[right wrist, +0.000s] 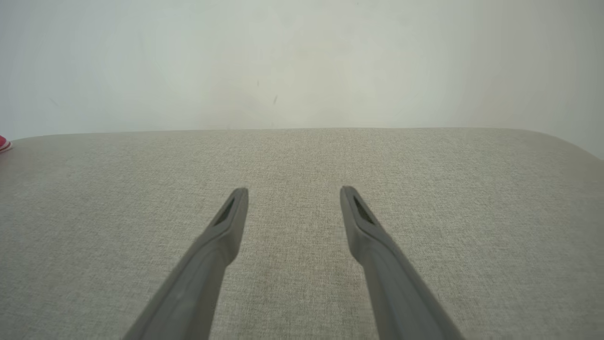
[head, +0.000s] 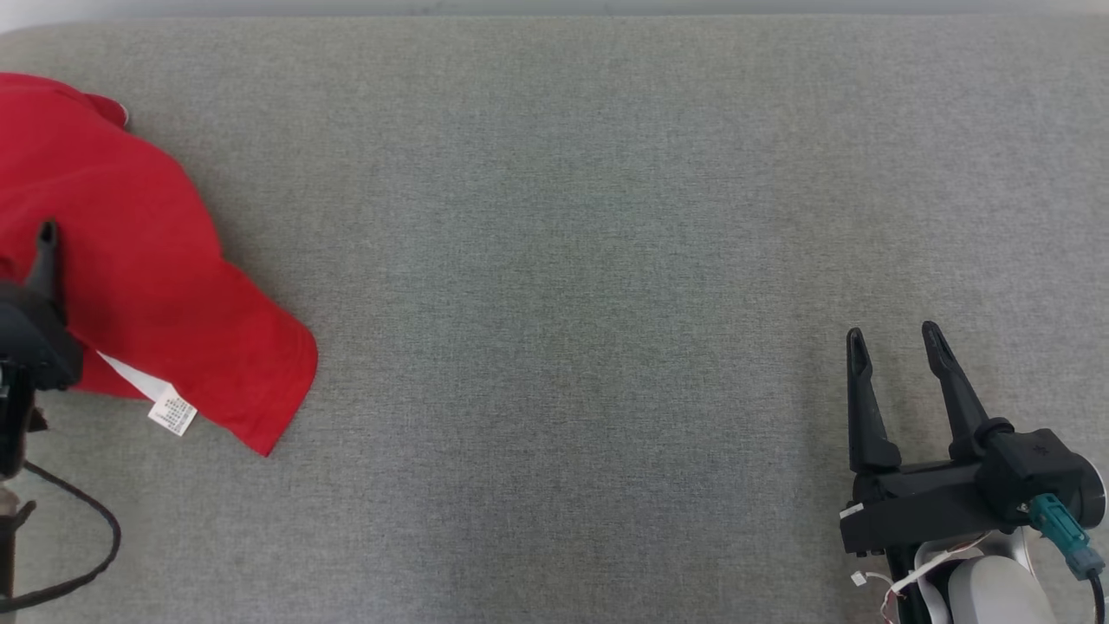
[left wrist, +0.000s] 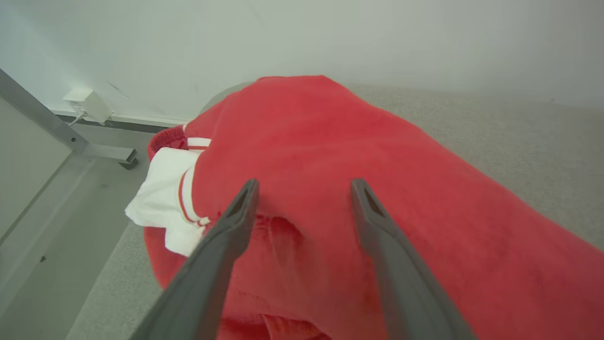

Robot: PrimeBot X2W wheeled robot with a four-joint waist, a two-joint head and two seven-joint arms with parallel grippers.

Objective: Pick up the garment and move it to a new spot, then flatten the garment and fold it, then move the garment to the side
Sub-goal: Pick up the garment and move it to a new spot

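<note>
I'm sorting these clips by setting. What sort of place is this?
Probably a robot test room rather than a home: a wide grey fabric-covered table with a red garment at its left end, a bare pale wall behind it, and a metal frame standing on the floor beside it.

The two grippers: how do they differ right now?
The left gripper points at the red garment; the right gripper points over bare grey surface. In the head view the left gripper is mostly cut off at the edge, the right gripper fully seen. Both stand open, holding nothing.
</note>
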